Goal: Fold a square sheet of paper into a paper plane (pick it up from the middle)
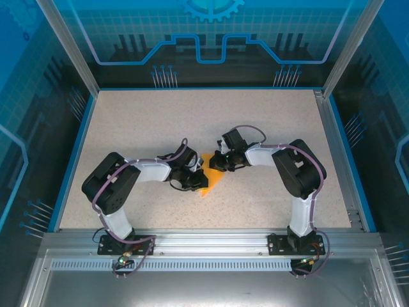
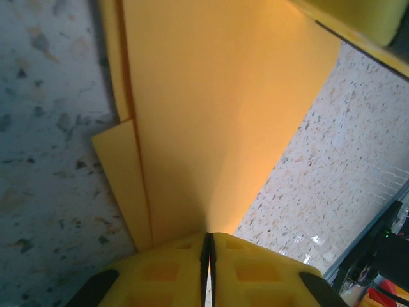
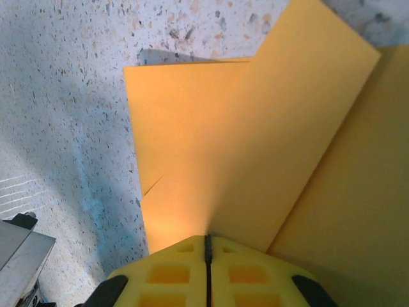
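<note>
The square sheet of paper (image 2: 211, 115) shows overlapping folds but no finished dart, so I judge it roughly midway. The left gripper (image 2: 208, 246) is still slightly open at its edge, and the right gripper (image 3: 208, 246) pinches it, jaws pressed together.

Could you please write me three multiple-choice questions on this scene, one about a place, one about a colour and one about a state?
1. Where is the thin orange-yellow folded paper?
A) at the far left corner
B) near the middle of the speckled table, between the two arms
C) off the table's near edge

2. What colour are the fingers of the left gripper?
A) yellow
B) white
C) green

3. How does the right gripper stand?
A) wide open above the paper
B) shut on nothing
C) shut on the paper

Answers: 1 B, the top view shows it between the two wrists. 2 A, the left wrist view shows yellow fingers. 3 C, its jaws meet with the paper's edge running in between them.
</note>
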Controlling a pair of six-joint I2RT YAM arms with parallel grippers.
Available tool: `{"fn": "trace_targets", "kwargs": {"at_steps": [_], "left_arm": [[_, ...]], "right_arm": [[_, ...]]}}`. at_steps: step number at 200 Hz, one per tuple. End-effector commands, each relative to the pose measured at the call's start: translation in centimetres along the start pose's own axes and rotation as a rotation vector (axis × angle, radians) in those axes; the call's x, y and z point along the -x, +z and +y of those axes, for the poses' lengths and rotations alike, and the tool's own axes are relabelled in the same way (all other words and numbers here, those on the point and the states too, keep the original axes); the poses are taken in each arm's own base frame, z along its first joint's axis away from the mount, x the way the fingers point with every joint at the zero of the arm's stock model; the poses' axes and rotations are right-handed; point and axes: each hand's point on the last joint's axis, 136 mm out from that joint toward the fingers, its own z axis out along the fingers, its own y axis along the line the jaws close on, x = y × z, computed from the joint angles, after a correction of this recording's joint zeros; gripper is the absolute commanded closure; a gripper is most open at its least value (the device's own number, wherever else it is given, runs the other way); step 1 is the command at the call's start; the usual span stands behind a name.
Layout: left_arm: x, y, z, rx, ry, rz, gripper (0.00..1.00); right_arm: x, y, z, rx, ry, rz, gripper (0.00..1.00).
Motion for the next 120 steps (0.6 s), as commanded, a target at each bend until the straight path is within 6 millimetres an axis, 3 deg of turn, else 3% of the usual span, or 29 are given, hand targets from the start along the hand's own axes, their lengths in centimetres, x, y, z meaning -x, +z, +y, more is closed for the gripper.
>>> {"fn": "trace_targets", "kwargs": {"at_steps": [1,37,80,120], "left_arm": [[-2.6,0.6,2.7,0.072,-0.052,0.069,0.87],[-4.6,0.0,3.6,0.083,-0.034,0.107,0.88],[-6.4,-0.8,3.3,0.100,0.035,0.158,0.88],[-6.3,-1.7,2.5,0.109,0.084,0.163,0.88]], "right_arm": [[-2.7,1.7,-4.1,-0.128,0.039,0.083,0.93],[-2.7,1.7,-4.2,-0.129,0.044,0.087,0.93],[-2.7,1.8,-4.2,-0.127,0.043,0.088,0.93],[-2.9,1.9,-4.4,-0.135,0.046,0.099,0.92]]}}
